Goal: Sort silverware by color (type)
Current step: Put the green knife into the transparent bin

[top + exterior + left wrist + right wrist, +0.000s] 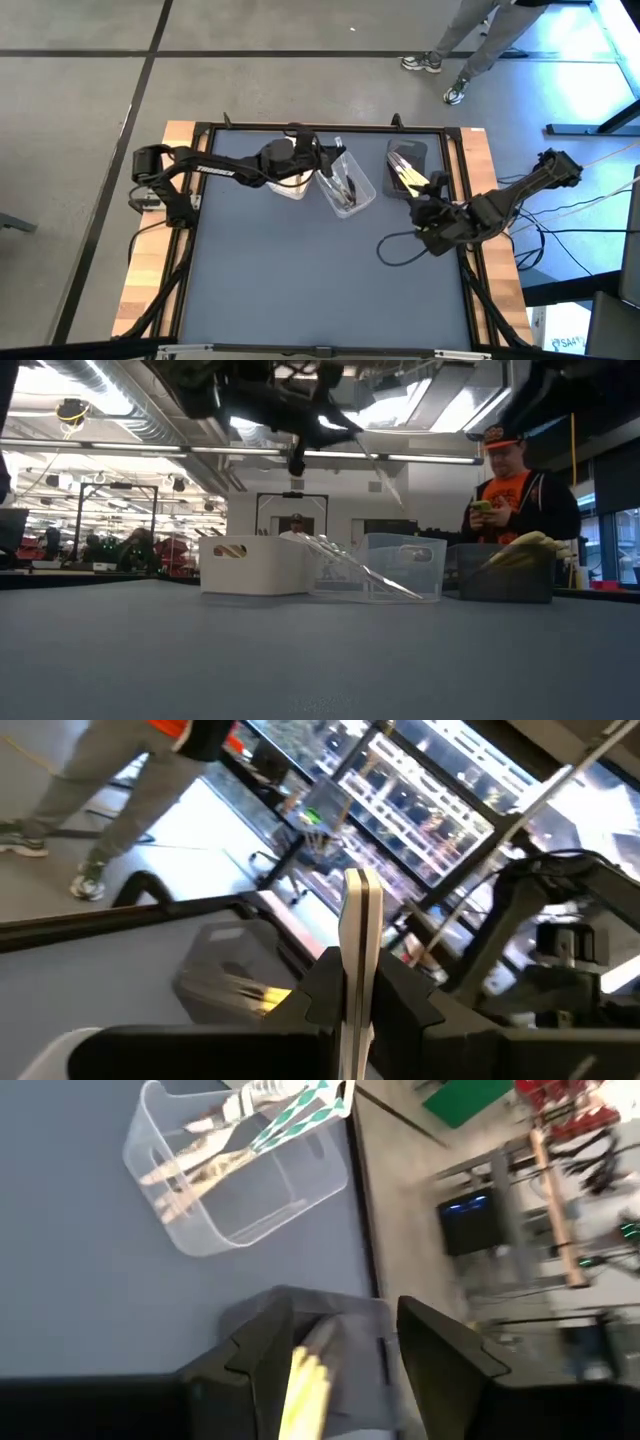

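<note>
Along far edge: clear tub [347, 188] holds metal cutlery [205, 1155]; grey tub [407, 165], yellow cutlery [405, 179].

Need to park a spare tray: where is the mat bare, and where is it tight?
The grey mat is bare across its near half, in front of the white tub, clear plastic tub and dark grey tub. The far row is crowded: left gripper holds a metal utensil above it; right gripper hovers open.

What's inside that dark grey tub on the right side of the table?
Yellow silverware lies in the dark grey tub, handles poking over its rim. The right gripper covers part of it, so the exact count is hidden.
</note>
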Robot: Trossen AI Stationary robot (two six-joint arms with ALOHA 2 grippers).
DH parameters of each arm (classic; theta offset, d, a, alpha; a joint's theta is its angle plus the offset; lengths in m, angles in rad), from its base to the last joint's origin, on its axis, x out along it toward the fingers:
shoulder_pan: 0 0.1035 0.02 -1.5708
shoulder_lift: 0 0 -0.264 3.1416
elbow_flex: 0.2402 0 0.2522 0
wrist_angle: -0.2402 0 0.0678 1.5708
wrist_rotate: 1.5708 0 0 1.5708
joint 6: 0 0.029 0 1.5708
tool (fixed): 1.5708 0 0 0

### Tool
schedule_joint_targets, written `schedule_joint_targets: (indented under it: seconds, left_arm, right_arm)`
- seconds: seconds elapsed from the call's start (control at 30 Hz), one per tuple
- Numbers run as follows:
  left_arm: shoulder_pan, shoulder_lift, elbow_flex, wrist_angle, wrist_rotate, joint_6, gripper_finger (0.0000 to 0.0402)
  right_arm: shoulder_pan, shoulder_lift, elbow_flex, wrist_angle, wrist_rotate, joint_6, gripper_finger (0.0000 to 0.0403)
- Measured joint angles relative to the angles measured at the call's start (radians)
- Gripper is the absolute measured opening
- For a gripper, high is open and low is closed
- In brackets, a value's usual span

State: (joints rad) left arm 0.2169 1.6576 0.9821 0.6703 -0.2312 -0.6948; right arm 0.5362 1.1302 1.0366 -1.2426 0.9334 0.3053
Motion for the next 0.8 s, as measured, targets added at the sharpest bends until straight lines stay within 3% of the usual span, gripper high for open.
schedule_joint_targets:
  seconds: [0.4,0.8]
  left_arm:
    - [0.028,0.125,0.000,0.027,-0.044,0.001,0.0029]
    - [0.027,0.158,0.000,-0.050,-0.073,-0.002,0.0037]
  right_arm:
    - [0.000,-0.278,-0.296,0.386,-0.089,-0.008,0.0172]
    - [0.000,-0.362,-0.507,0.842,-0.142,-0.082,0.0172]
